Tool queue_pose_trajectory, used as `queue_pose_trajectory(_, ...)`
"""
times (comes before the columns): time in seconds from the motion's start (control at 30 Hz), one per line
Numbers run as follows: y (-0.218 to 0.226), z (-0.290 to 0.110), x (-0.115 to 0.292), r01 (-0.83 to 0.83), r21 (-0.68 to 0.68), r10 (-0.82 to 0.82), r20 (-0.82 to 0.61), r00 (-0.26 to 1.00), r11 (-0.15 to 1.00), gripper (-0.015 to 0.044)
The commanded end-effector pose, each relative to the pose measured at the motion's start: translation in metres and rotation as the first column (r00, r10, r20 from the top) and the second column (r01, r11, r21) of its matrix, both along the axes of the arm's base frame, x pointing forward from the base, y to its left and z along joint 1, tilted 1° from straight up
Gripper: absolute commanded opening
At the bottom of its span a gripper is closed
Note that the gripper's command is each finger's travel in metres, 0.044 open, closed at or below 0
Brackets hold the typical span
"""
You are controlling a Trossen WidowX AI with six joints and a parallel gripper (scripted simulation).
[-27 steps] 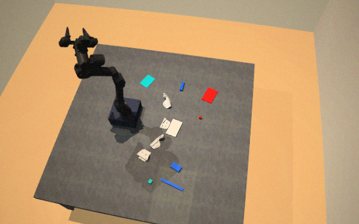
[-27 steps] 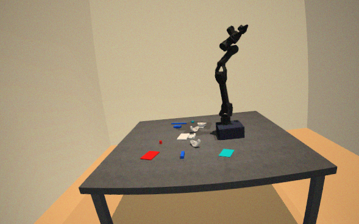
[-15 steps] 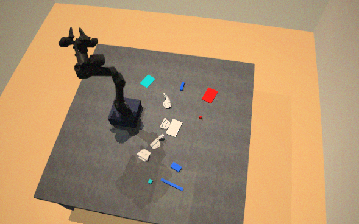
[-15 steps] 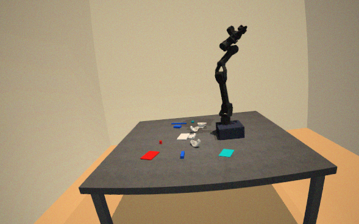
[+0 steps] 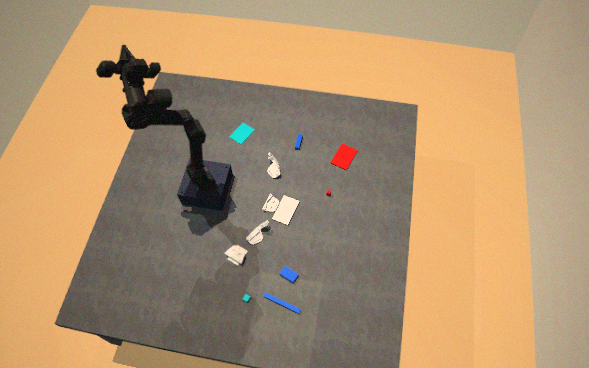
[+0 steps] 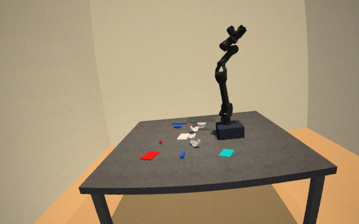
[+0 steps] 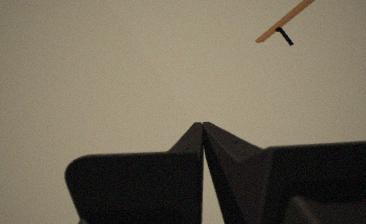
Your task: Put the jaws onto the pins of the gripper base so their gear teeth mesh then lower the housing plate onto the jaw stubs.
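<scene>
My gripper [image 5: 124, 47] [image 6: 244, 28] [image 7: 201, 129] is shut and empty, raised high above the table and far from the parts. One white curved jaw [image 5: 274, 167] [image 6: 195, 143] lies apart from the others. The other white jaw [image 5: 255, 235] [image 6: 194, 129] lies between two broader white parts. One broad white part [image 5: 270, 204] [image 6: 191, 136] is beside a flat white rectangle. The other broad part [image 5: 236, 254] [image 6: 202, 124] lies farther from it. Which of these two is the gripper base and which the housing plate I cannot tell. The four parts lie separately.
The dark table [image 5: 367, 240] [image 6: 254, 164] also holds the white rectangle [image 5: 287, 210] [image 6: 183, 136], a red sheet [image 5: 344, 156] [image 6: 150, 155], a cyan sheet [image 5: 242, 133] [image 6: 227, 153], a red cube [image 5: 329, 193] [image 6: 160, 142], a teal cube [image 5: 246, 298] and several blue blocks.
</scene>
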State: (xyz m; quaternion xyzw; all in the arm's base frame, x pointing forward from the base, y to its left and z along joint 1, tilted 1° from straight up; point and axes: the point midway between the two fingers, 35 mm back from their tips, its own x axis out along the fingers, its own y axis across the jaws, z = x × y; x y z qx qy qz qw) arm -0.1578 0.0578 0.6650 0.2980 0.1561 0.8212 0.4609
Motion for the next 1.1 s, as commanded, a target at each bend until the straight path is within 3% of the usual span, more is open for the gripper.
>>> queue_pose_trajectory(0.0,0.0,0.0,0.0,0.0,0.0,0.0,0.0,1.0,1.0,0.0)
queue_pose_trajectory(0.1,0.0,0.0,0.0,0.0,0.0,0.0,0.0,1.0,1.0,0.0)
queue_pose_trajectory(0.67,-0.073,0.014,-0.037,-0.148,0.28,0.105,0.162,0.981,0.948,0.044)
queue_pose_trajectory(1.07,-0.132,0.015,-0.05,-0.28,0.434,0.186,0.248,0.951,0.856,0.044)
